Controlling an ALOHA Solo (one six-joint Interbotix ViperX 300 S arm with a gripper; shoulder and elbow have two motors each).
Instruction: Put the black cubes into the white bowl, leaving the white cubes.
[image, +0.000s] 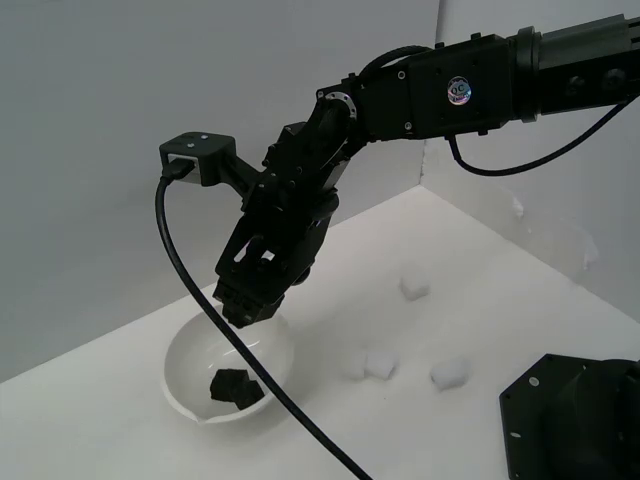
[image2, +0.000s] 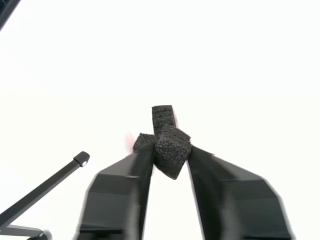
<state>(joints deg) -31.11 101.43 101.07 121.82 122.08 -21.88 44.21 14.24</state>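
I have the gripper (image2: 171, 156) clamped on the last black cube (image2: 172, 150) above the white bowl (image: 185, 350), two black cubes (image: 235, 387) already inside, four white cubes (image: 380, 364) visible at its three o'clock, only release remaining.

White tabletop (image: 520, 300) fills lower part of exterior view, matte, evenly lit, soft shadows only. Behind tabletop, pale grey wall (image: 120, 90), plain, no marks. 2nd wall panel (image: 560, 200) meets tabletop on exterior view's right, forming a corner w/ grey wall at approx top centre. Black metal plate (image: 570, 420) w/ bolts sits on tabletop's near right corner. Wrist view: background washed out white.
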